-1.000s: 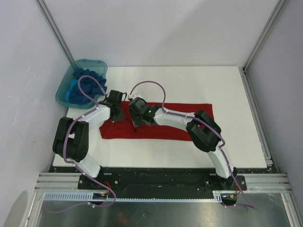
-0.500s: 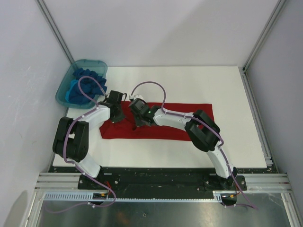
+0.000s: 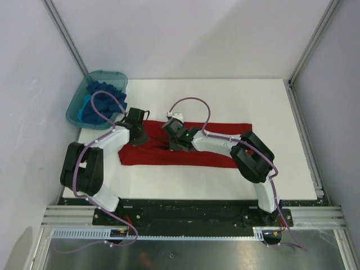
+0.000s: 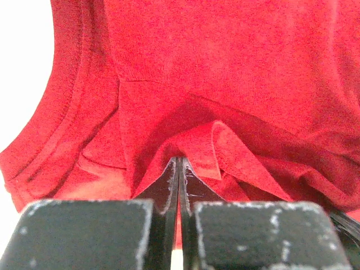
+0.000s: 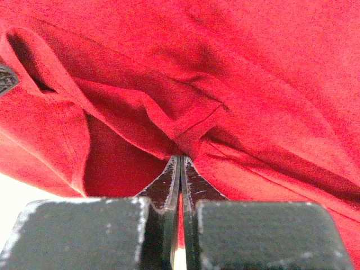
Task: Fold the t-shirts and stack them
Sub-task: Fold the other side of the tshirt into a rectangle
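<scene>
The bright red t-shirt (image 3: 219,143) lies spread in a long band across the white table's near half. My left gripper (image 3: 139,136) sits over its left end, and my right gripper (image 3: 173,147) is near the middle of its left half. In the left wrist view the left gripper (image 4: 180,163) is shut on a raised fold of the red t-shirt (image 4: 225,67). In the right wrist view the right gripper (image 5: 180,160) is shut on a bunched ridge of the red t-shirt (image 5: 253,73). The blue t-shirts (image 3: 101,95) lie crumpled in the tub.
A translucent teal tub (image 3: 73,109) stands at the table's far left corner, close to the left arm. The white table (image 3: 225,95) runs bare behind the red shirt to the back wall. Metal frame posts border both sides.
My right gripper has closed onto the red cloth, and it has shifted slightly to the right with its arm. The left gripper stayed shut on its fold.
</scene>
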`<act>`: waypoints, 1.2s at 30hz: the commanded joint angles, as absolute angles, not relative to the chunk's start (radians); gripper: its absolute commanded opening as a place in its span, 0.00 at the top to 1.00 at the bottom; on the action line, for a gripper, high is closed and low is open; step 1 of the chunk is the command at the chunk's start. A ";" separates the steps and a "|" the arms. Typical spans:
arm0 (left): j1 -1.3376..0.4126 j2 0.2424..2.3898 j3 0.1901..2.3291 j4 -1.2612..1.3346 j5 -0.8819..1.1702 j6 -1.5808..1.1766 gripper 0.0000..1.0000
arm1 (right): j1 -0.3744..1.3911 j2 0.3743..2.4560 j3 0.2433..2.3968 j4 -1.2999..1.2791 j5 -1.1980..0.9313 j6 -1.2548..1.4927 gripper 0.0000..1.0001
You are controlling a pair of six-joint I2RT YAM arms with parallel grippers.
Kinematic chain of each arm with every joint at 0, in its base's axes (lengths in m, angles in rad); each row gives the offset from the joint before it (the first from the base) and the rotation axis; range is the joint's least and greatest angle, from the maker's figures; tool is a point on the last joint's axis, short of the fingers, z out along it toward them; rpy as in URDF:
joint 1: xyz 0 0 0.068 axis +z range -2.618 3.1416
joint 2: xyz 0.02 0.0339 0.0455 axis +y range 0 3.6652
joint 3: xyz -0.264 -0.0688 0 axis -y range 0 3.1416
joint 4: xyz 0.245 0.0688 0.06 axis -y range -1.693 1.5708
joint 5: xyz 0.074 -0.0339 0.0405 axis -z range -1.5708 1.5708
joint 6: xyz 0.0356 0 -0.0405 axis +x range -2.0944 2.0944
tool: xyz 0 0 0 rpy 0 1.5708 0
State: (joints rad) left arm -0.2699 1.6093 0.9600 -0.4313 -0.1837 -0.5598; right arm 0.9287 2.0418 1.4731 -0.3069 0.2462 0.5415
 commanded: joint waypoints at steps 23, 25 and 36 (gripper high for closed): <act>-0.316 1.598 1.010 -0.417 -0.173 -0.558 0.69 | 0.936 2.022 1.448 -0.226 0.274 0.608 1.00; -0.316 1.605 1.015 -0.417 -0.181 -0.559 0.68 | 0.935 2.023 1.448 -0.227 0.272 0.607 1.00; -0.316 1.637 1.031 -0.416 -0.215 -0.559 0.67 | 0.930 2.026 1.448 -0.221 0.256 0.608 1.00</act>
State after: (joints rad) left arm -0.3103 1.6180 0.9913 -0.4297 -0.1776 -0.5583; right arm 0.9329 2.0407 1.4532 -0.2554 0.2516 0.5995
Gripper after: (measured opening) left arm 0.331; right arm 0.010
